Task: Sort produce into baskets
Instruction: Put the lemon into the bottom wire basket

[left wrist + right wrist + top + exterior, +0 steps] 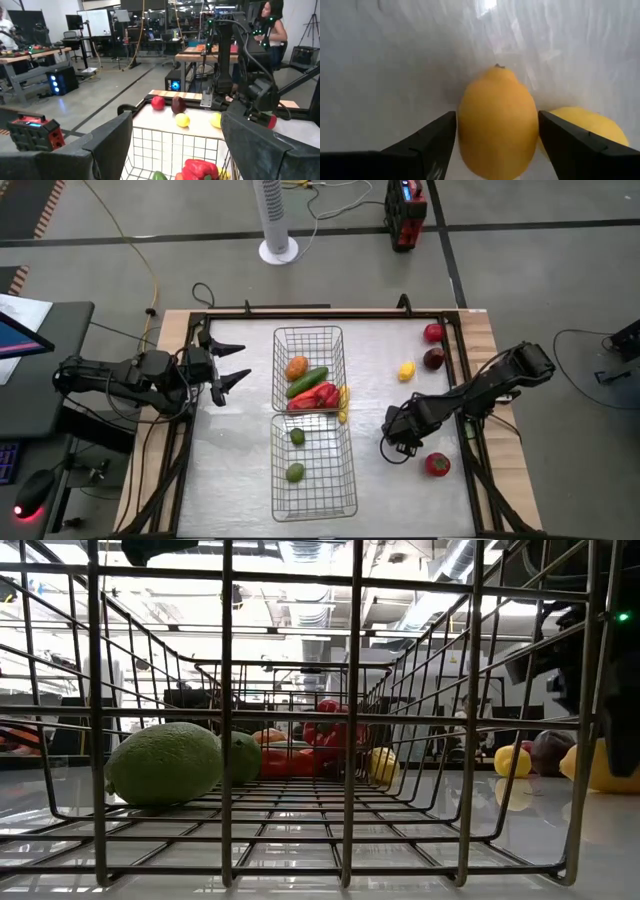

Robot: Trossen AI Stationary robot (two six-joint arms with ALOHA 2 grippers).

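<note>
Two wire baskets stand end to end at the table's middle. The far basket (279, 350) holds an orange (297, 367), a cucumber (307, 381) and red peppers (318, 396), with a banana (343, 402) at its right side. The near basket (349, 480) holds two limes (296, 436). My right gripper (400, 438) is right of the baskets, open around a lemon (497, 122); a second lemon (590, 127) lies beside it. My left gripper (228, 365) hangs open and empty left of the far basket. My right gripper has the lemon's two long sides (465, 130) between its two fingers. The fingers lie along the lemon, whose pointed end (496, 66) faces away from the wrist. The gripper comes from above, slanting down. The lemon rests on the table.
Loose on the table's right side are a red apple (433, 333), a dark-red apple (434, 358), another lemon (406, 370) and a red fruit (437, 465) near the right gripper. Bare table lies between the left gripper and the baskets. A person stands in the room behind (272, 22).
</note>
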